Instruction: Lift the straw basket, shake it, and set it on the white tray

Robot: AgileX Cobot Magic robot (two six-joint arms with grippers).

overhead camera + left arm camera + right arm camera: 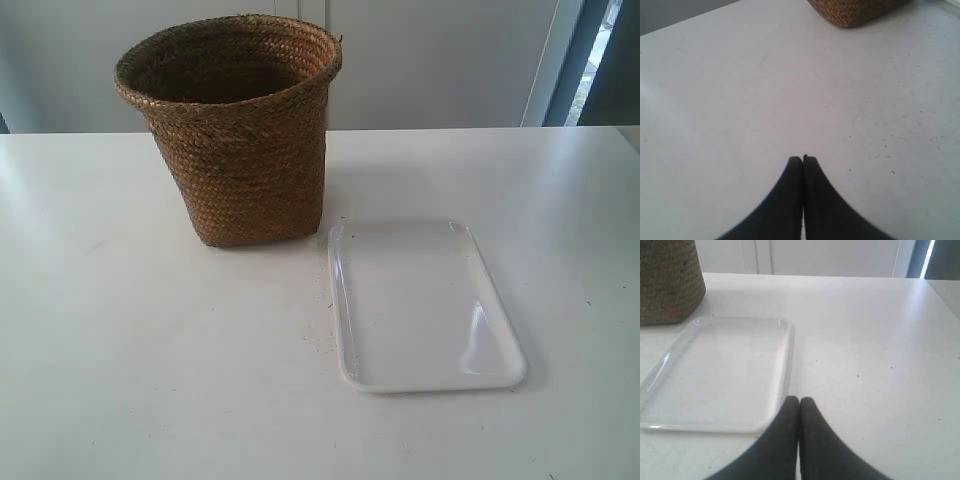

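The exterior view looks down aslant across the table [150,380] toward a wall [430,60], holding the basket [235,150] and tray [420,310] whole. The left wrist view, low behind the left gripper [803,159], shares only the base of the basket [855,12] and a bit of the tray's edge; the right, low behind the right gripper [799,400], shares the tray [715,370] and one side of the basket [670,285]

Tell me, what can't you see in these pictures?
- Inside bottom of the straw basket: exterior view, dark, hidden by its own wall.
- Basket's rim: both wrist views, cut off by the picture edge.
- Corner of the white tray: right wrist view, partly behind the right tool.
- Arms: outside the exterior view.
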